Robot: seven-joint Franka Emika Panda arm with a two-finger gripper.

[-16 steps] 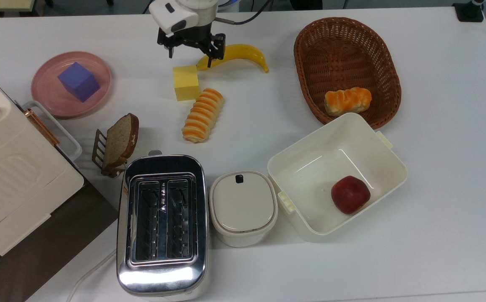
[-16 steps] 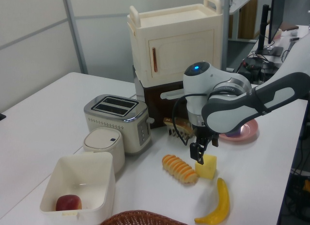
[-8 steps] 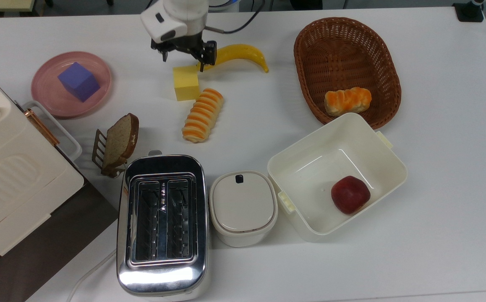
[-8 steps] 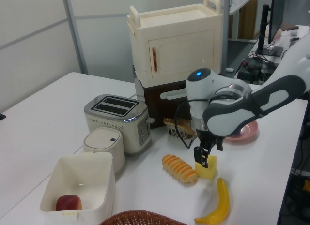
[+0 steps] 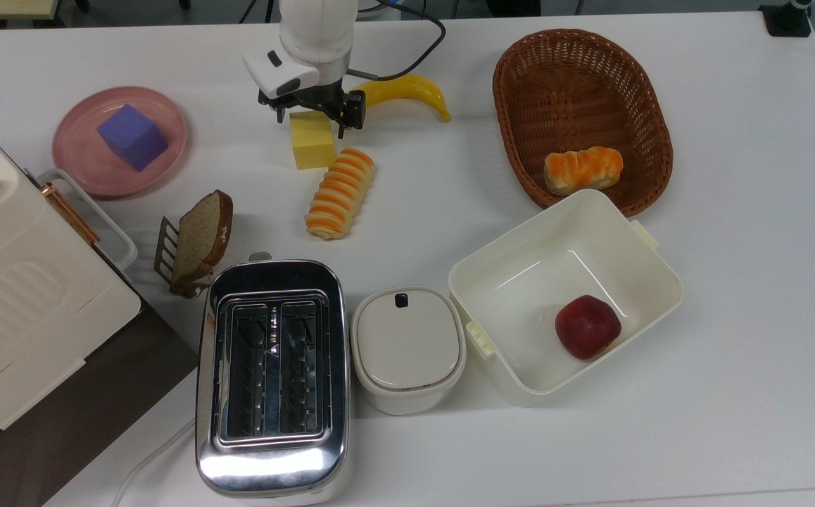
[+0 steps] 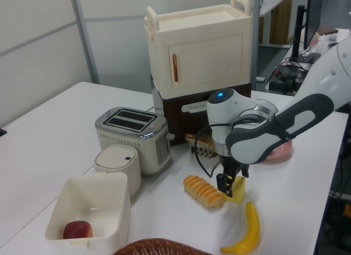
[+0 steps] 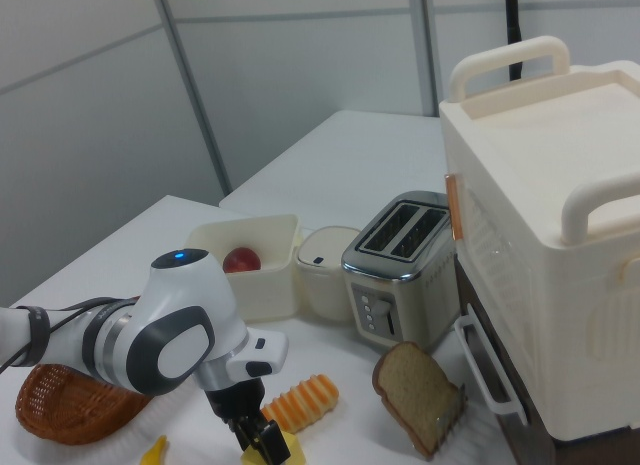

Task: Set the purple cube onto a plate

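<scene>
Nearest in the top view stand the toaster (image 5: pixel 272 378), a lidded white pot (image 5: pixel 407 348) and an open white tub (image 5: pixel 565 296) with a red apple (image 5: pixel 587 327) inside. Beyond them a slice of bread (image 5: pixel 200 239) leans in its rack, and a striped bread roll (image 5: pixel 340 192) lies on the tabletop (image 5: pixel 731 296).

Just past the roll sits the yellow cube (image 5: pixel 311 139), and here is the change: the claw (image 5: pixel 316 117), which a second ago hung beside the banana (image 5: pixel 407 94), has come forward and down, so that its open fingers now straddle the far part of the yellow cube, one on either side. It holds nothing. In the left view the claw (image 6: pixel 228 185) sits low at that cube (image 6: pixel 237 188), with the roll (image 6: pixel 203 191) just beside it.

That matters little for the task, which looks already done: the purple cube (image 5: pixel 131 136) rests on the pink plate (image 5: pixel 168 120) at the top view's left, well apart from the claw, and neither has moved. The arm seems to be lining up on another block.

Farther back lies the banana, and to the top view's right the wicker basket (image 5: pixel 633 91) holds a second roll (image 5: pixel 583 169). Nothing stands between the claw and the plate; the large cream cabinet (image 5: pixel 20 303) sits close to the plate's near side.
</scene>
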